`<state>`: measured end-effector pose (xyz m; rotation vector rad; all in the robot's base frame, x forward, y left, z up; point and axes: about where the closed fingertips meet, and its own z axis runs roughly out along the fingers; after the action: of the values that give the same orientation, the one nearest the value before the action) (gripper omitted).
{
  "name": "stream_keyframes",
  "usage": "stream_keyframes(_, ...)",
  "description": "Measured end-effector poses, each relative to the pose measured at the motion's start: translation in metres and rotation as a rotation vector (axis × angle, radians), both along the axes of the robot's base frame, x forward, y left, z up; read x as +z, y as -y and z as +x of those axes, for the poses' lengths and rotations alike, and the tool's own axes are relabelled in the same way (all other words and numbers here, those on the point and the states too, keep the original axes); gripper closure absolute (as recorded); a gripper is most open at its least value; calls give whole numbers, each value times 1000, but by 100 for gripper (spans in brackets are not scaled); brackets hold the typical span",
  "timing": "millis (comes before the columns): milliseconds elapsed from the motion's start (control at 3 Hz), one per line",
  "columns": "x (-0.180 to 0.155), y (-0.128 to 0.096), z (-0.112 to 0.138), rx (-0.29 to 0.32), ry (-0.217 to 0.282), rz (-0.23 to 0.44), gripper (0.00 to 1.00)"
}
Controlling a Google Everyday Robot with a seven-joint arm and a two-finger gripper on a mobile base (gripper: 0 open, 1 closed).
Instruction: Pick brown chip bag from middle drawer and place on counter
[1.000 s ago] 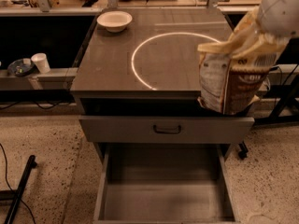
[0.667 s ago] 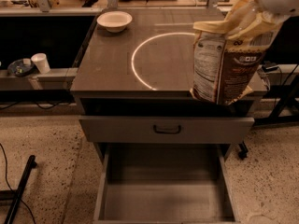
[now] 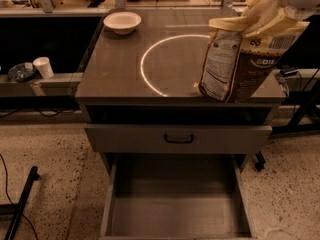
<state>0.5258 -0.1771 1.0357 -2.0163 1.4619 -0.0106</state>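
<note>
Pincer (image 3: 268, 20) clamped on top of brown chip bag (image 3: 239, 66), right of ring (image 3: 142, 65). Bag hangs upright, bottom near table (image 3: 112, 71) front edge; your set-down looks close. Middle drawer (image 3: 175, 214) open below ring.

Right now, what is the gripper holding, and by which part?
The gripper, at the upper right, holds the crinkled dark-brown chip bag by its top edge.

The worktop (image 3: 115, 69) is gleaming smooth, glossy grey-brown. On its right side the brown chip bag (image 3: 235, 69) is crinkling like thin plastic film, its pale back looking matt. Above it, far right, the gripper (image 3: 267, 16) is showing smooth cream plastic, jaws pinching the bag's top. The middle drawer (image 3: 175, 209) is looking matt grey.
</note>
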Motion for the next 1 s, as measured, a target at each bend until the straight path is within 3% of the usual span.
stream_keyframes(333,28,-9,16,43,137,11,100)
stream_keyframes(667,47,-24,52,57,296,32,100)
stream_keyframes(1000,53,-47,104,27,434,63,100)
